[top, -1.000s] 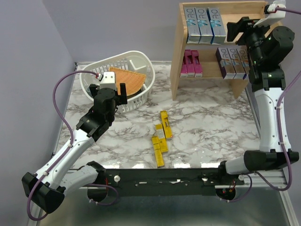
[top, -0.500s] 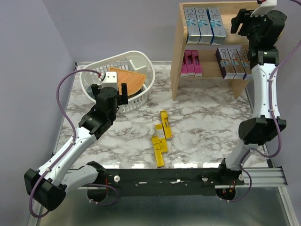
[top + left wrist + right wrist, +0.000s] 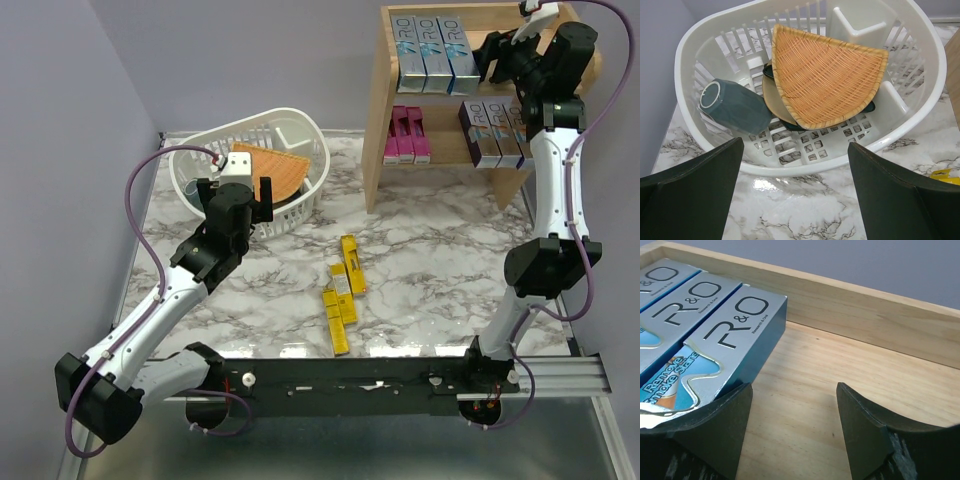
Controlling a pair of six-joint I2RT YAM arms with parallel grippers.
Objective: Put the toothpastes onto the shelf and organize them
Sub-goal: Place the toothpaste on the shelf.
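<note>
Cup (image 3: 735, 107) inside basket (image 3: 805, 167) shows from left pincer (image 3: 795, 147), spread empty like right pincer (image 3: 793, 388).

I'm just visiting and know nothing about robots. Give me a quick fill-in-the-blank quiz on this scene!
The toothpastes lying on the table are all ____.
The shelf's top tier holds ____ blue-silver cartons.
The pink cartons stand on its ____ tier.
The right gripper is open and holds ____.
Missing words: yellow; three; lower; nothing.
</note>
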